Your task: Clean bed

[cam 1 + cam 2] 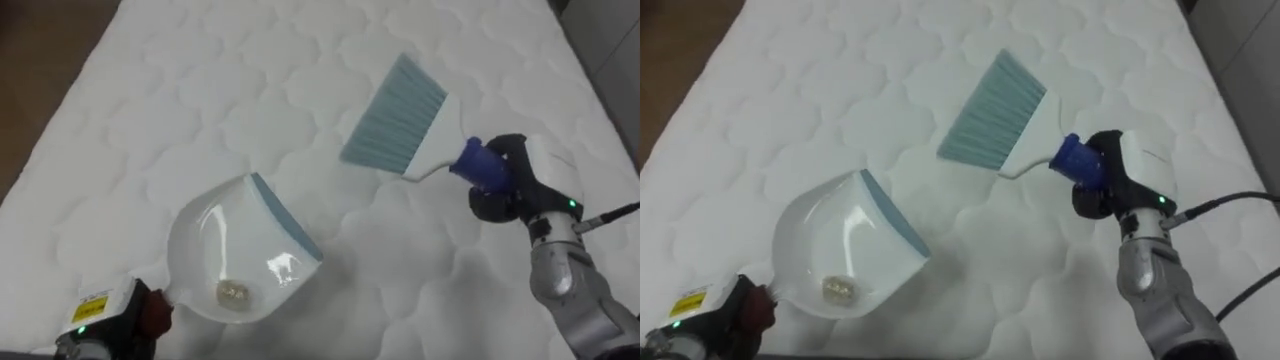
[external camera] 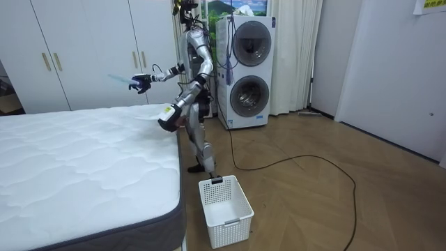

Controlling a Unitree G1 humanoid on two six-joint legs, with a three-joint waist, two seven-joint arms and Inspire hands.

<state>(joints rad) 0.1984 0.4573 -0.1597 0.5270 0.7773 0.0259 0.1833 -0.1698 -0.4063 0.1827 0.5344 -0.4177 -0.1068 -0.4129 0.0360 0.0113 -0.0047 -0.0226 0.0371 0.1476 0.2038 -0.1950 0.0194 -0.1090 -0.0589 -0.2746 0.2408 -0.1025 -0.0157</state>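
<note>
The mattress is white, quilted and bare. The dustpan, white with a blue-grey lip, sits lower left of centre, with its mouth facing the upper right. A small pale scrap lies inside it near the handle end. The brush, upper right of centre, has blue-grey bristles, a white head and a blue handle, and is raised above the mattress.

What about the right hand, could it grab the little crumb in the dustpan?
Probably not right now. The right hand is curled round the brush, so no fingers are free. The path looks open, though: the dustpan opens toward it, with the crumb lying inside.
</note>
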